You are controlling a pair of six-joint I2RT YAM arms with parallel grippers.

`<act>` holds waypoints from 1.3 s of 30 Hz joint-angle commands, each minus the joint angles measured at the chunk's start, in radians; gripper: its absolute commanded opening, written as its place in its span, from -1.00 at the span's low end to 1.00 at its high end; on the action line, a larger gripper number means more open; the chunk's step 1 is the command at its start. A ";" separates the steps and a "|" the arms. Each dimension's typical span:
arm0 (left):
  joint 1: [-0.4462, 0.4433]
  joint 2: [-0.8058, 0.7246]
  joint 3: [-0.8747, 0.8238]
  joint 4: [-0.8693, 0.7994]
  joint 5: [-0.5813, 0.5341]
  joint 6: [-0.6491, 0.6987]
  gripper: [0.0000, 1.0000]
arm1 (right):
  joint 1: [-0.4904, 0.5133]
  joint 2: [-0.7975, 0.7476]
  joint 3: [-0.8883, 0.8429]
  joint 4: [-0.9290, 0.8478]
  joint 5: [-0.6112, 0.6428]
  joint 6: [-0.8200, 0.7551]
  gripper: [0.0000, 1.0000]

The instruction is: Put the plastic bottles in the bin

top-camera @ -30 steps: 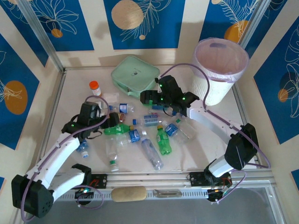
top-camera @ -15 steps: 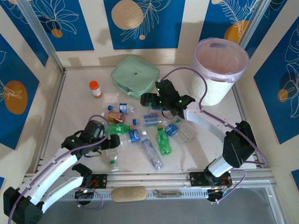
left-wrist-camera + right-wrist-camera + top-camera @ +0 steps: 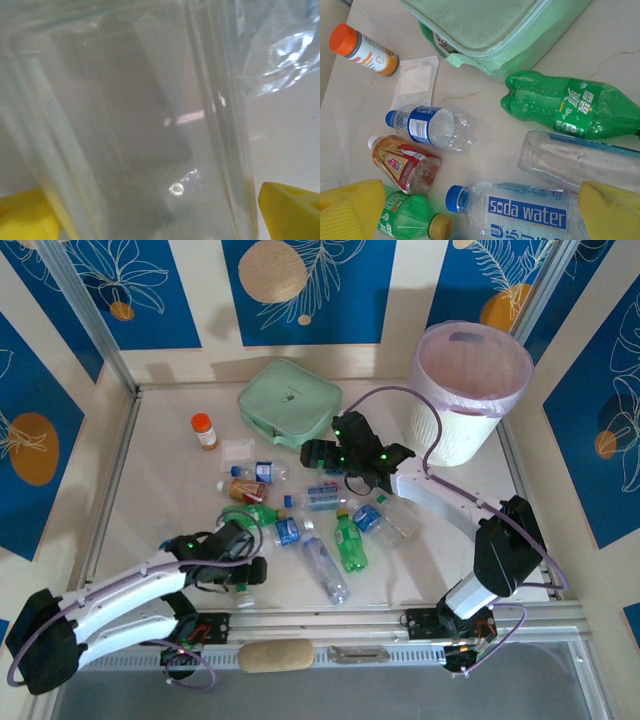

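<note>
Clear bottle lies between the left gripper's jaws; they stand wide.

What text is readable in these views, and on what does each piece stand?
"soda water": white on the blue label of the clear plastic bottle with a blue cap; the line beneath is cut off.
Green plastic bottle: white label characters, "雪碧".
Orange-capped pill bottle, red-labelled clear bottle, small blue-labelled clear bottle: print blurred.

Green bottle, orange-capped pill bottle, mint-green pouch, white bin
</note>
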 commanded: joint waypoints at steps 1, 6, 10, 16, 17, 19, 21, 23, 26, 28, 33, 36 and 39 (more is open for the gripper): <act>-0.021 0.047 -0.003 0.036 -0.068 -0.025 0.91 | -0.005 0.012 0.003 -0.010 0.012 0.016 0.98; -0.023 0.077 -0.007 0.058 -0.088 -0.025 0.70 | -0.007 0.009 0.003 -0.022 0.016 0.012 0.98; -0.023 0.065 -0.014 0.066 -0.104 -0.022 0.31 | -0.012 0.006 -0.001 -0.026 0.017 0.015 0.98; -0.023 0.050 -0.021 0.044 -0.123 -0.052 0.00 | -0.016 0.009 0.004 -0.026 0.010 0.016 0.98; -0.023 0.041 -0.022 0.035 -0.131 -0.062 -0.03 | -0.016 0.010 0.006 -0.024 0.009 0.014 0.98; -0.023 0.011 -0.022 0.007 -0.157 -0.091 -0.08 | -0.016 0.009 0.007 -0.024 0.007 0.012 0.98; -0.021 -0.034 -0.020 -0.018 -0.185 -0.114 -0.09 | -0.018 0.007 0.007 -0.023 0.004 0.014 0.98; -0.020 -0.086 -0.013 -0.038 -0.215 -0.131 -0.09 | -0.021 0.004 0.003 -0.013 -0.014 0.017 0.98; -0.008 -0.152 0.015 -0.050 -0.265 -0.126 -0.09 | -0.028 -0.002 -0.012 0.019 -0.062 0.020 0.98; 0.004 -0.182 0.047 -0.044 -0.302 -0.101 -0.09 | -0.031 -0.003 -0.019 0.040 -0.098 0.020 0.98; 0.040 -0.182 0.127 0.107 -0.308 0.011 -0.15 | -0.031 -0.005 -0.026 0.105 -0.209 0.012 0.98; 0.046 -0.145 0.169 0.238 -0.295 0.078 -0.18 | -0.035 -0.013 -0.031 0.149 -0.287 0.018 0.98; 0.051 -0.098 0.194 0.376 -0.274 0.141 -0.22 | -0.041 -0.027 -0.040 0.198 -0.349 0.031 0.98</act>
